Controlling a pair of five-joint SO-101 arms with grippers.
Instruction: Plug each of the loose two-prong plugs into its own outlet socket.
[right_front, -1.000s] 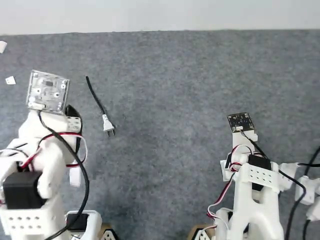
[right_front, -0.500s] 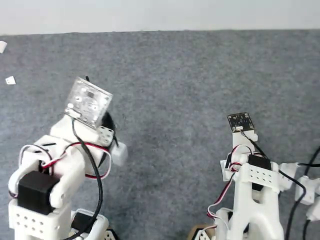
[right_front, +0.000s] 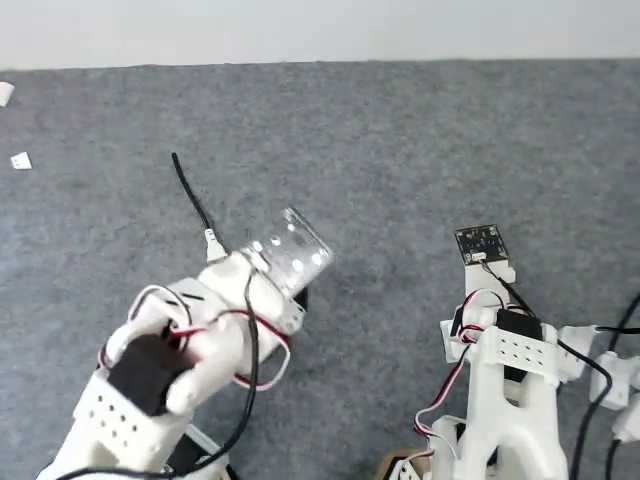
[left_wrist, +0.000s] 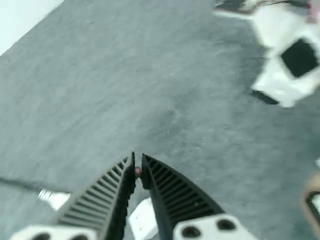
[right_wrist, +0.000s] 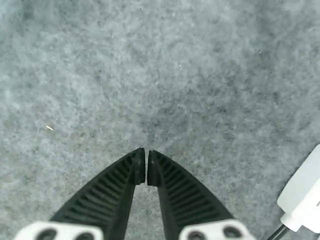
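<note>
From above, the plug (right_front: 212, 241) lies left of the table's (right_front: 400, 130) middle, its cord (right_front: 190, 196) running toward the far edge, and the left arm (right_front: 190, 350) hides its prongs. The left wrist view adds the left gripper (left_wrist: 137, 161), clenched on nothing. The right gripper (right_wrist: 146, 166) is likewise pinched empty, with a white block (right_wrist: 302, 192) beside it. A second ago the left arm stood by the left edge, and it has since swung toward the middle. The plug is unmoved.
</note>
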